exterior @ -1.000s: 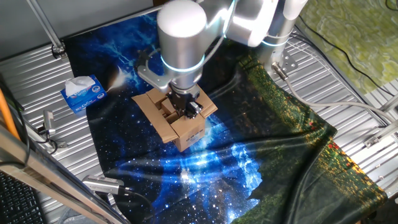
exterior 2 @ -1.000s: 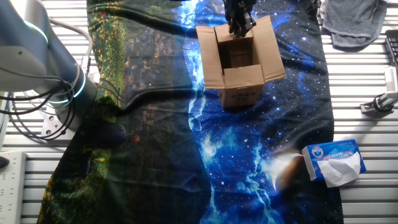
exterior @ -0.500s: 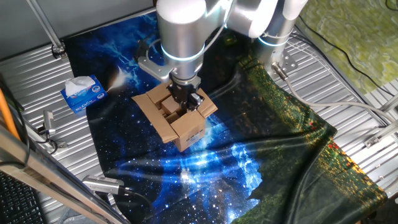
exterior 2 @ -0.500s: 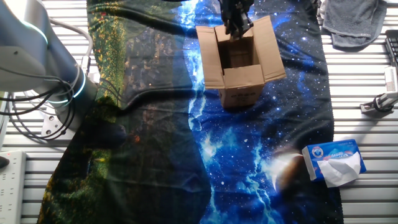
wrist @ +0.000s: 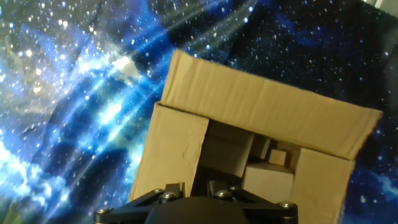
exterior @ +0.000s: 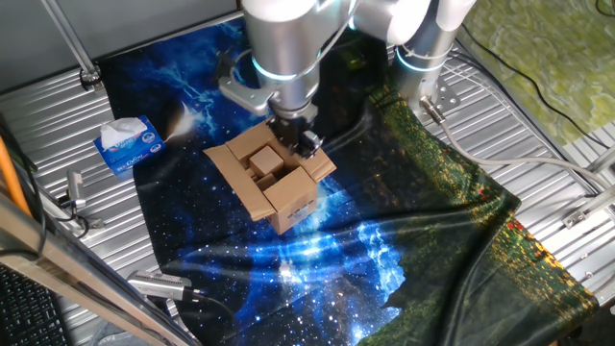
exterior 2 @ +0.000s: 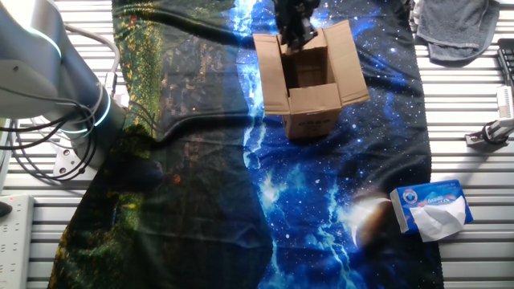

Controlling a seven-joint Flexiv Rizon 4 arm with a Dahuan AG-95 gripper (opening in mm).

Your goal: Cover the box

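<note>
A: Where does the gripper (exterior: 299,137) sit against the box (exterior: 272,185)?

B: Over the box's far rim in the one fixed view, at the flap on the arm's side. In the other fixed view the gripper (exterior 2: 294,30) hangs above the top edge of the box (exterior 2: 309,80). Whether it touches cardboard, I cannot tell.

A: Jaws wide or narrow?

B: Narrow. The fingers are dark and bunched, and the hand view shows both close together. It appears to hold nothing.

A: So which way does the next move run?

B: The opening lies just beyond the gripper, toward the near side of the galaxy-print cloth (exterior: 317,259). Two flaps stand splayed and two are folded inward, so my guess is a push on the far flap inward over the opening.

A: Any writing?

B: Faint dark print on the box's side, unreadable. The blue-and-white tissue box (exterior: 129,145) at the left bears a round logo, too small to read.
</note>
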